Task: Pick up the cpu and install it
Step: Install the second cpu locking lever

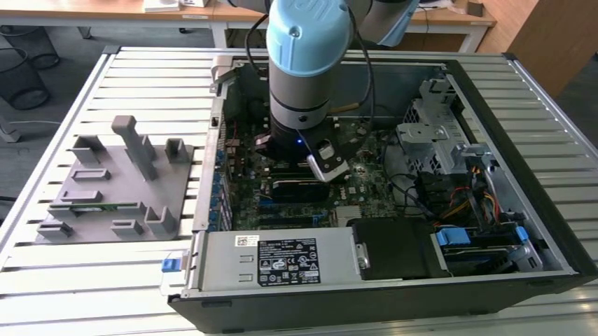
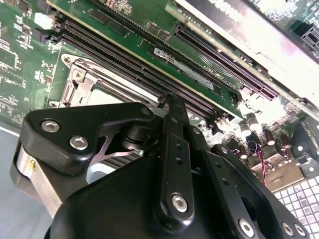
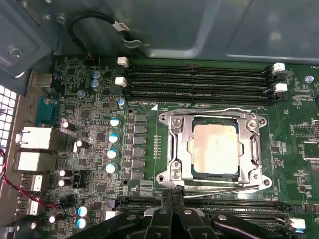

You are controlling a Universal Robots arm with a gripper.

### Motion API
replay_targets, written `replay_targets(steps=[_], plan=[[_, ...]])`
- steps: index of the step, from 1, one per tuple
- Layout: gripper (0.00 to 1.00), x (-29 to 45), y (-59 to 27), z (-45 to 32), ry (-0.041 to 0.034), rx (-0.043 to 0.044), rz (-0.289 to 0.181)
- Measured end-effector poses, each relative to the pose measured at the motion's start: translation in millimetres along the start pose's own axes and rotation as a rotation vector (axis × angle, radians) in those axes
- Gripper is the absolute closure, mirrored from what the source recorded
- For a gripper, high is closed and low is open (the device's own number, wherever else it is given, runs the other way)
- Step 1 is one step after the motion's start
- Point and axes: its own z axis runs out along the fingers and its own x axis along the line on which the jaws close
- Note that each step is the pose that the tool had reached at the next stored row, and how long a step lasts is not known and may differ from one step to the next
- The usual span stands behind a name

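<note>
On the slatted table [image 1: 131,63] the case [image 1: 523,175] lies open; my tool [image 3: 172,196] is closed, empty, beside the socketed cpu [image 3: 215,148].

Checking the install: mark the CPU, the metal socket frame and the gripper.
Square silvery-grey CPU [image 3: 215,148], first wrist view, middle of its metal top.
Metal socket frame [image 3: 175,149], first wrist view, one side rail.
Black gripper [image 3: 173,195], first wrist view, its tip.

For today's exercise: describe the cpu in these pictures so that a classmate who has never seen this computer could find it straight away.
Start at the open computer case on the slatted table and look at the green motherboard inside it. In the first wrist view, a silvery metal socket frame sits between rows of long black memory slots. The cpu lies within that frame: the one flat, pale square plate among narrow slots and small round capacitors.
</note>
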Motion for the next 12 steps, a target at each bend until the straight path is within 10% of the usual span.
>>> replay_targets(steps=[12], plan=[[0.89, 4.3, -1.1, 4.9, -0.0002, -0.0163, 0.0]])
